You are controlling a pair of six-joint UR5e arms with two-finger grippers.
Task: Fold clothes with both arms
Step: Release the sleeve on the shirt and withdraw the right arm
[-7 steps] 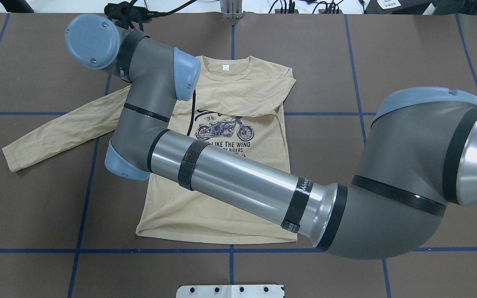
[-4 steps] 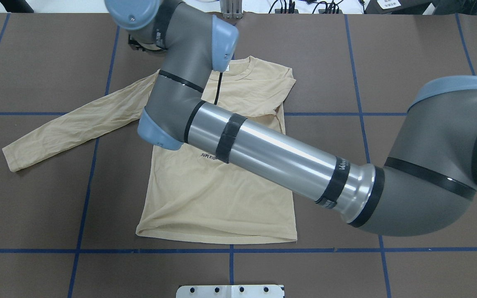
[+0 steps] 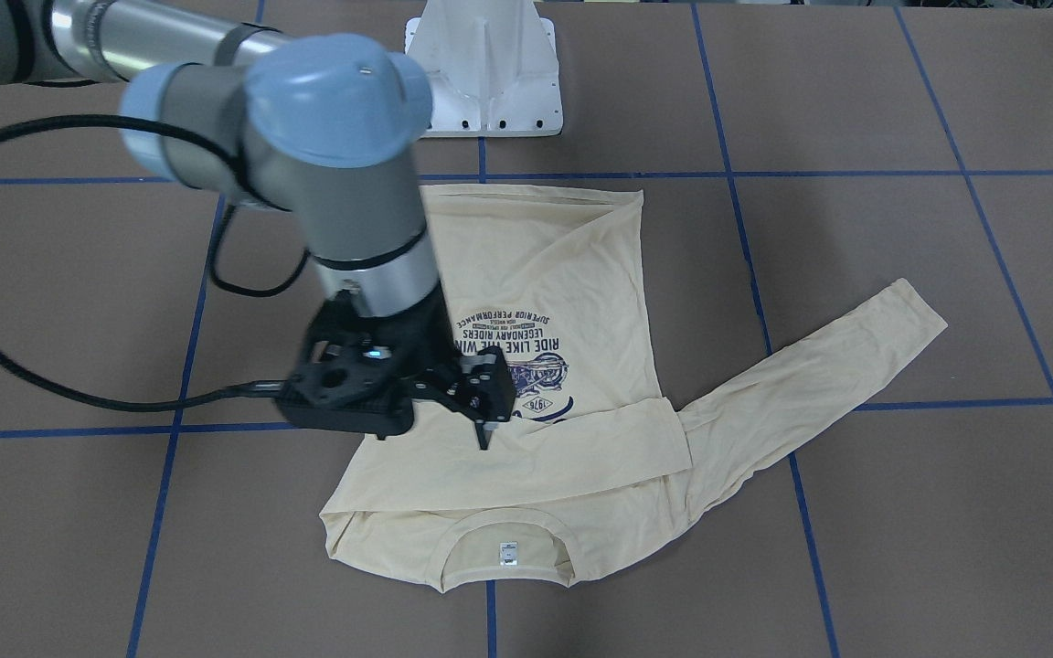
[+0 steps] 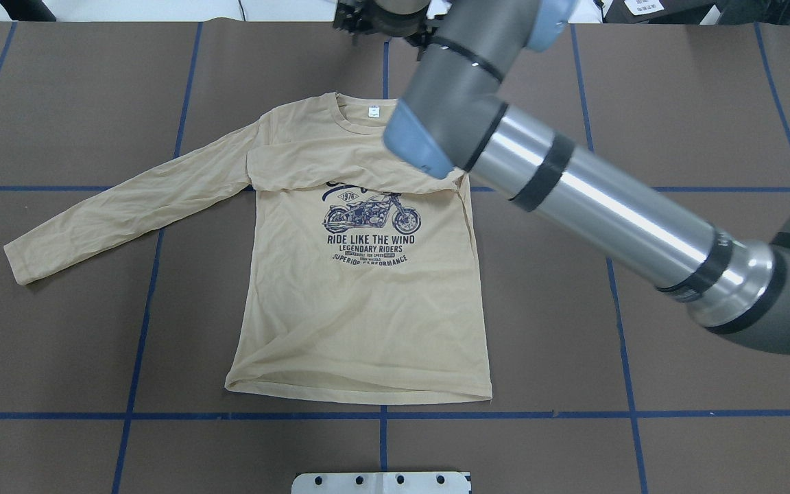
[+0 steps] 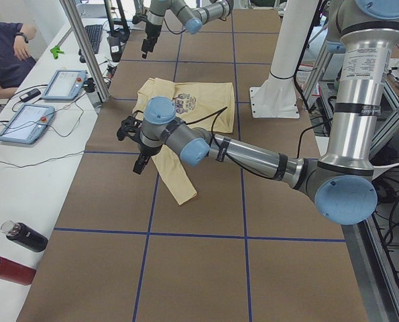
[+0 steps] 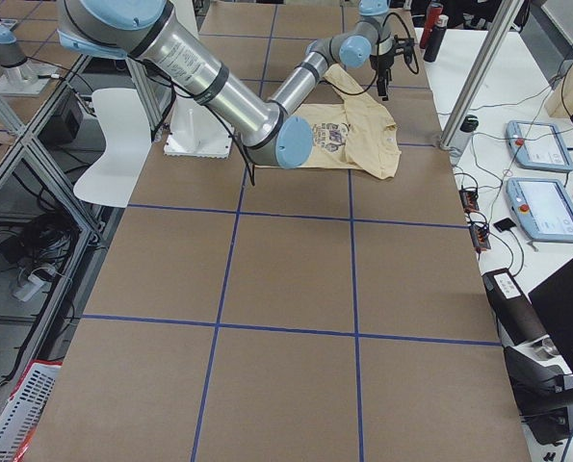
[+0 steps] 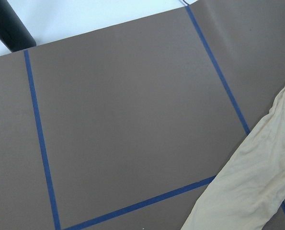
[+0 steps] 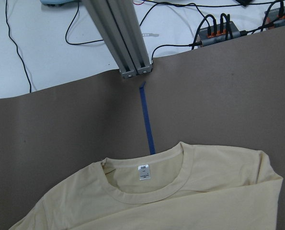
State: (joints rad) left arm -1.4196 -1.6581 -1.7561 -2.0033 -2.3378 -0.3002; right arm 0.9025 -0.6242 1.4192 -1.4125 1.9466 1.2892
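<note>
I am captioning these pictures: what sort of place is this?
Most likely a robotics lab: a robot arm reaches over a table gridded with blue tape, and control tablets lie beside it.

Place: robotics lab | taped-grid table [image 4: 710, 103] | teach pendants [image 6: 546, 207] | aluminium frame posts [image 8: 118, 38] (operator bench [image 5: 25, 181] alongside)

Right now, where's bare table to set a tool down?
Free: the strip between shirt hem and white base; the patch robot-side of the outstretched sleeve; the table past the folded side, though the right arm hangs over it. Crowded: around the collar, where the right hand hovers.
</note>
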